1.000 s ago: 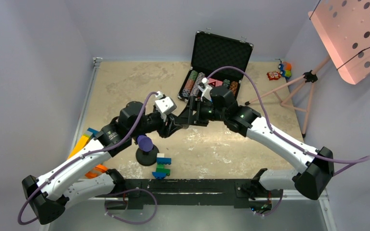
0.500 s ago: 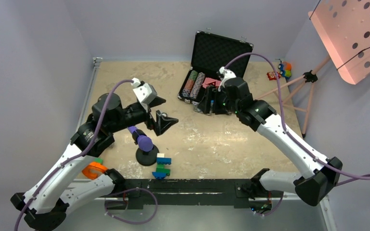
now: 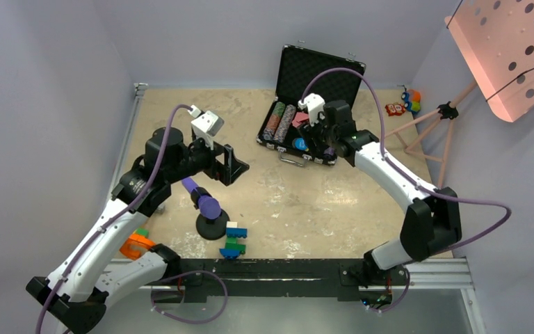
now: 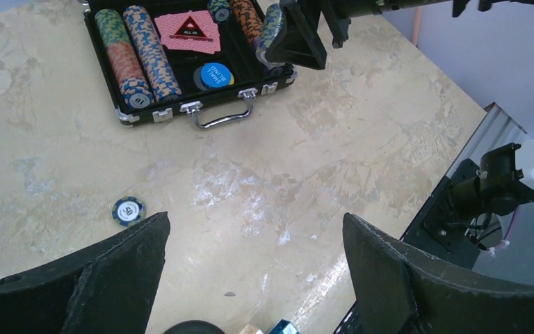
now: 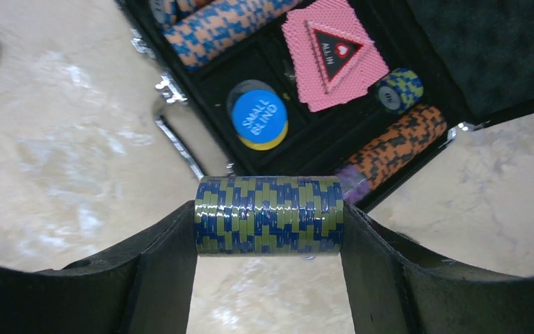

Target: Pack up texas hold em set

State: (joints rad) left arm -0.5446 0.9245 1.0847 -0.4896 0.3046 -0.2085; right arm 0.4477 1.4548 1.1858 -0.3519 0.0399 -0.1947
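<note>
1. Case (image 3: 320, 75) sits open near the far edge of the worktop (image 3: 181, 118), right of centre, lid upright. Chip rows (image 4: 139, 59), pink cards (image 5: 330, 52) and a blue button (image 5: 259, 117) lie inside.
2. Right claw (image 5: 269, 226) is clenched on a green-blue chip stack (image 5: 269, 209), held sideways over the case's front rim, just beside the handle (image 5: 177, 142).
3. Left claw (image 4: 255, 223) is released, hovering over mid-worktop, toward the left edge.
4. One loose chip (image 4: 128, 211) lies flat on the worktop in front of the case, apart from it.
</note>
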